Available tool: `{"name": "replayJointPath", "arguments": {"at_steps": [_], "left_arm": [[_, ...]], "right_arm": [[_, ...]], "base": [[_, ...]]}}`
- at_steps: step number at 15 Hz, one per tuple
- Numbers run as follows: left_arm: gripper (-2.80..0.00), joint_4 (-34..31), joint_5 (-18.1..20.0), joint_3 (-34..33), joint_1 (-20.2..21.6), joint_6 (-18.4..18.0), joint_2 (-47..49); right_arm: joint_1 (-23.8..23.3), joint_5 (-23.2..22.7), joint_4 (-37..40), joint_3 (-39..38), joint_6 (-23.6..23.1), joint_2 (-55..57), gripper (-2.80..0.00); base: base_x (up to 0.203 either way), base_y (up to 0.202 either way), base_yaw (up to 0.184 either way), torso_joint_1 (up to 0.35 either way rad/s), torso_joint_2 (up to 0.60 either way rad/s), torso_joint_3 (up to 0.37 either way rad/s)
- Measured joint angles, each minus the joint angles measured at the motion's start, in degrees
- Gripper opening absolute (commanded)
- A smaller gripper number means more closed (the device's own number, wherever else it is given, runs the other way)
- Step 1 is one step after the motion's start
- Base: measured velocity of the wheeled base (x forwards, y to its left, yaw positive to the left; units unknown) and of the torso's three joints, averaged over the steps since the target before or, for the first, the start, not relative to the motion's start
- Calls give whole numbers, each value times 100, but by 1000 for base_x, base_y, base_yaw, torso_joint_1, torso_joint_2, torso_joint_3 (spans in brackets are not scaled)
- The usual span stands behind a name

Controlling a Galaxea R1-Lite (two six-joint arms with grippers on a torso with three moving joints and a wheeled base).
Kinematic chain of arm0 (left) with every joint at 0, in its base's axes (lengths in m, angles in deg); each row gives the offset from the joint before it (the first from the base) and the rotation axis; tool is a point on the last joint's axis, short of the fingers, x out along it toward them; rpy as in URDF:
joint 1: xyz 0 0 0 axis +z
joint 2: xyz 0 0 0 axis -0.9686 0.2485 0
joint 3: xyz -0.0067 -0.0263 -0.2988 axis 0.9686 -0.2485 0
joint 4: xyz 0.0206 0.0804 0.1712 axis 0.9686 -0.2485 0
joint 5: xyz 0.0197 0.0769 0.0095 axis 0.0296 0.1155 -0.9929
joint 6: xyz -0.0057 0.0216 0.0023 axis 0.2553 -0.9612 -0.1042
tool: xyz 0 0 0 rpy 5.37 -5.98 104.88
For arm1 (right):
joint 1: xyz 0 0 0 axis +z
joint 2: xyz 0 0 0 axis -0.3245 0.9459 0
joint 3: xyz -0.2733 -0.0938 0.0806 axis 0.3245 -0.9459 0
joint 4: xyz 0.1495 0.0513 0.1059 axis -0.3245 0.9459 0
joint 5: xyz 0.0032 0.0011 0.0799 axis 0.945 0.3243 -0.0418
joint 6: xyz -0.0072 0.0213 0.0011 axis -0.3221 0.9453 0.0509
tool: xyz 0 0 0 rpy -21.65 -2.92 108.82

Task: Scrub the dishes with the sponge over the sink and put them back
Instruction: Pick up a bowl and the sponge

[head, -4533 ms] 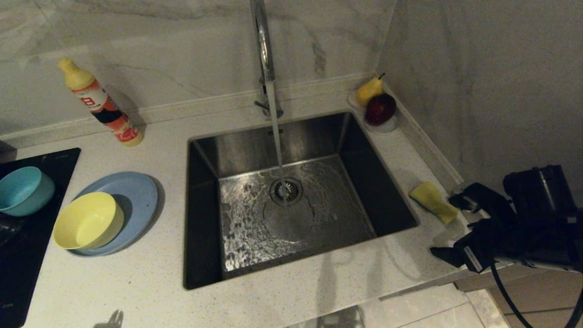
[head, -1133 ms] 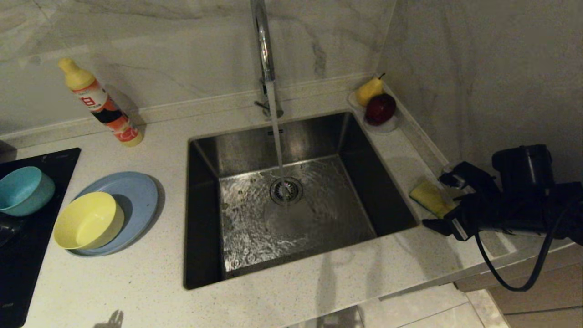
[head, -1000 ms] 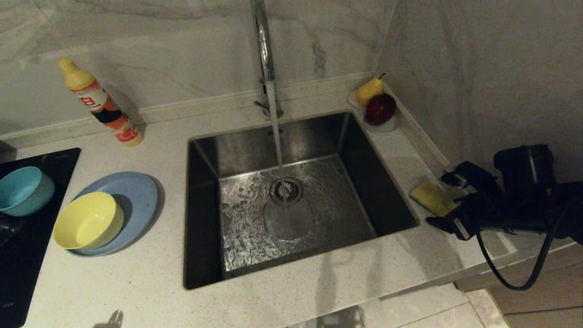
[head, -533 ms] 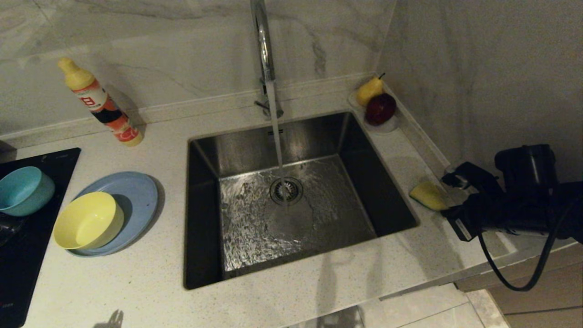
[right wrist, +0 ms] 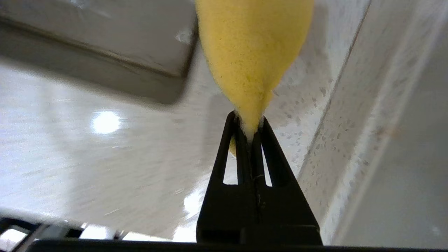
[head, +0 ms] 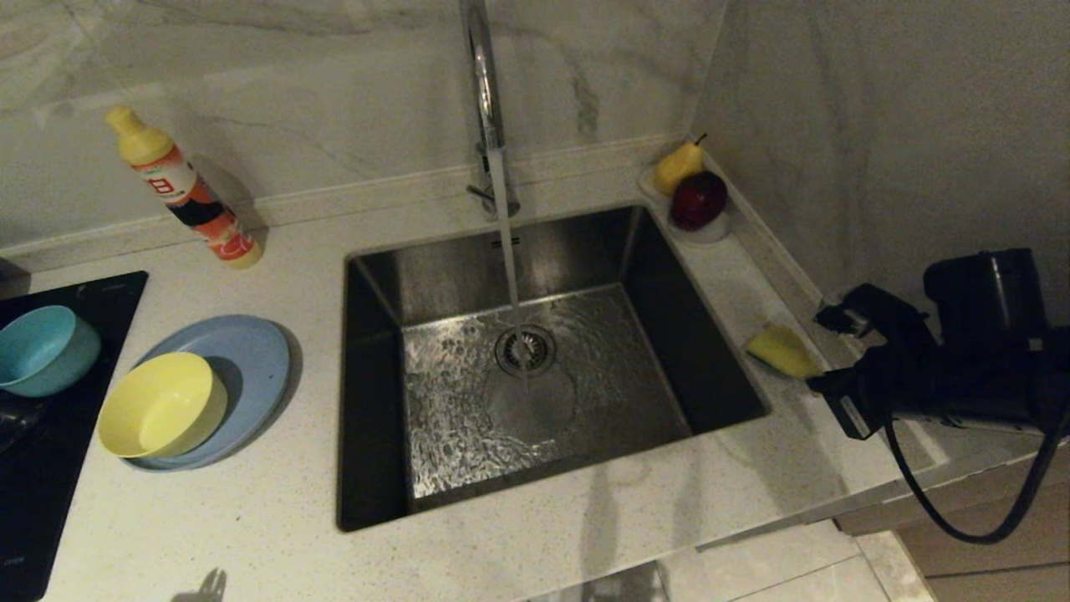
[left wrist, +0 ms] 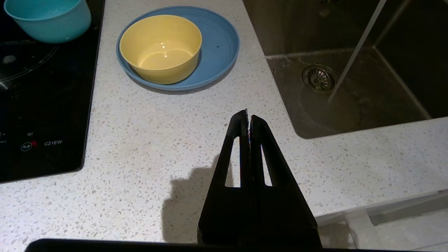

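Note:
My right gripper [head: 817, 378] [right wrist: 249, 123] is shut on the near end of the yellow sponge [head: 779, 351] [right wrist: 253, 52], squashing it to a point, just above the counter to the right of the sink [head: 535, 251]. The rest of the sponge sticks out past the fingertips toward the sink. Left of the sink, the pale yellow bowl [head: 160, 405] [left wrist: 161, 47] sits on the light-blue plate [head: 251, 368] [left wrist: 217, 52]. The teal bowl [head: 42, 347] [left wrist: 47, 17] stands on the black hob. My left gripper [left wrist: 249, 117] hangs shut and empty over the counter in front of the plate.
Water runs from the chrome tap [head: 483, 92] onto the drain strainer [head: 524, 349]. An orange detergent bottle [head: 180, 188] stands at the back left. A small clear dish [head: 720, 227] with a pear [head: 675, 167] and a red apple [head: 698, 201] sits in the back right corner. The wall rises close on the right.
The right gripper, open around the sponge a second ago, has shut on its near end and lifted it a little off the counter. The left arm has not moved.

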State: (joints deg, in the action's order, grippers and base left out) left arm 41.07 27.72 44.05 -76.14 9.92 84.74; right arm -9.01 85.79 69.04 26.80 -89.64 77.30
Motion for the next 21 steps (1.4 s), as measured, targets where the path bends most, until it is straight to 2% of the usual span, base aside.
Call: {"name": "replayJointPath", "arguments": {"at_steps": [3, 6, 8, 12, 14, 17, 19, 21], "left_arm": [[-280, -1, 1, 0, 0, -1, 0], [-280, -1, 0, 0, 0, 0, 0], [-280, -1, 1, 0, 0, 0, 0], [-280, -1, -1, 0, 0, -1, 0], [-280, -1, -1, 0, 0, -2, 0], [-280, -1, -1, 0, 0, -2, 0], [-280, -1, -1, 0, 0, -5, 0], [-280, -1, -1, 0, 0, 1, 0]], "right_arm": [[613, 26, 602, 154, 464, -673, -280], [1561, 236, 1248, 467, 1272, -1249, -280], [2313, 630, 1588, 612, 1815, -1491, -280], [3748, 1557, 1714, 703, 3072, -1715, -280], [4326, 1875, 1781, 660, 3443, -1753, -280], [4777, 1984, 1915, 573, 3576, -1718, -280], [4872, 2047, 1926, 563, 3688, -1608, -280], [4921, 2345, 1920, 566, 3711, -1434, -280]], "base": [[0, 0, 0, 0, 0, 0], [0, 0, 0, 0, 0, 0], [0, 0, 0, 0, 0, 0], [0, 0, 0, 0, 0, 0], [0, 0, 0, 0, 0, 0], [0, 0, 0, 0, 0, 0], [0, 0, 0, 0, 0, 0], [0, 0, 0, 0, 0, 0]]}}
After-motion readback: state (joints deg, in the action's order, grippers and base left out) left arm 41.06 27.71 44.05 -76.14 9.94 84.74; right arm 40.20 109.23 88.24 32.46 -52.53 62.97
